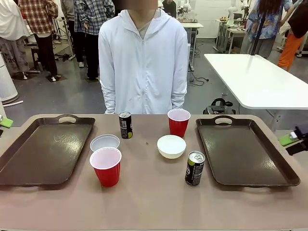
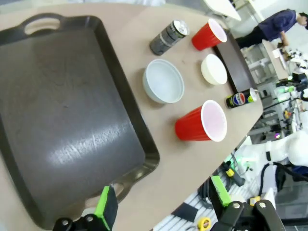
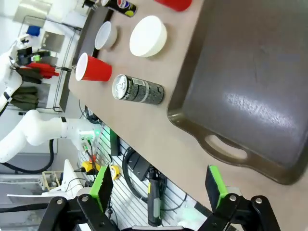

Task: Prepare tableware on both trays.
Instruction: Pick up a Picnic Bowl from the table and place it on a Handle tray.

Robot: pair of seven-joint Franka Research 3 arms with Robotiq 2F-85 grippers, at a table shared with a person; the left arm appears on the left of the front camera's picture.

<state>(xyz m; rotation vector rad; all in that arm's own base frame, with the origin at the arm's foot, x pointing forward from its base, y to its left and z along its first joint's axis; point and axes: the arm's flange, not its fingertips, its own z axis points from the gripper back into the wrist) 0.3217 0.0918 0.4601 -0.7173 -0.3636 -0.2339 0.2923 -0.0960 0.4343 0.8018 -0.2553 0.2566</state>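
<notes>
Left dark brown rectangular plastic tray (image 1: 43, 154) and matching right tray (image 1: 245, 154) lie bare, tableware (image 1: 171, 146) standing between. Left gripper (image 2: 163, 199) and right gripper (image 3: 159, 185) hang jaws apart, empty. I'd take the red plastic cup (image 1: 106, 166) at the left tray's 3 o'clock, gripping mid-wall, upright

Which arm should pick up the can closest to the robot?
Right. The can stands just beside the right tray, and the right arm's open jaws hang by that tray. The left arm sits by the left tray, farther away.
</notes>
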